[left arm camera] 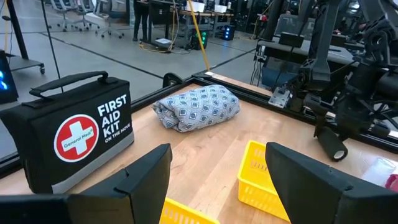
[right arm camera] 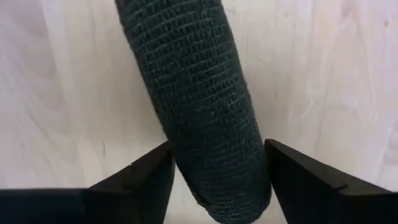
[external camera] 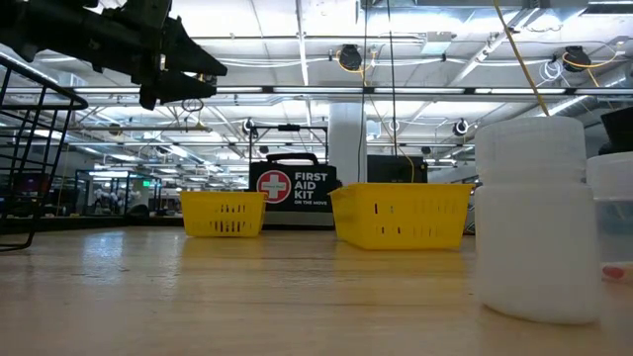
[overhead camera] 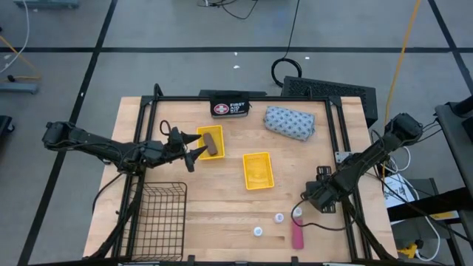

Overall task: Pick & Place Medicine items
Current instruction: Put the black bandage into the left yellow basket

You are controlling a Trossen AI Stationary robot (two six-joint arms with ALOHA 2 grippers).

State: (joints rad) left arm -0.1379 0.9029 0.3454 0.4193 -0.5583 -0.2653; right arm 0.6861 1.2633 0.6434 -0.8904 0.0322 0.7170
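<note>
My left gripper [overhead camera: 194, 148] [left arm camera: 217, 186] hangs open above the table, just left of the yellow tray [overhead camera: 210, 142] in which the brown oblong [overhead camera: 213, 140] lies. My right gripper [overhead camera: 309, 196] [right arm camera: 219, 180] is shut on the small black block, a dark textured roll [right arm camera: 193, 81], near the table's right edge. Three white round containers [overhead camera: 279, 218] [overhead camera: 258, 231] [overhead camera: 298, 213] stand near the front, beside the flat pink bar [overhead camera: 297, 236]. The grey-blue patterned pouch [overhead camera: 290, 122] [left arm camera: 199, 107] lies at the far side. My right gripper pinches the black roll between its two fingers [right arm camera: 149, 174], which lie across it near one end [right arm camera: 233, 186]. The rest of the roll reaches out past the fingertips. The left wrist view shows it slanting below the gripper [left arm camera: 333, 144]; whether it is clear of the table I cannot tell.
A second yellow tray [overhead camera: 258, 170] sits mid-table. The black First Aid case [overhead camera: 229, 108] stands at the far edge. A black wire basket [overhead camera: 159, 210] fills the near left corner. A black frame [overhead camera: 344, 140] borders the table.
</note>
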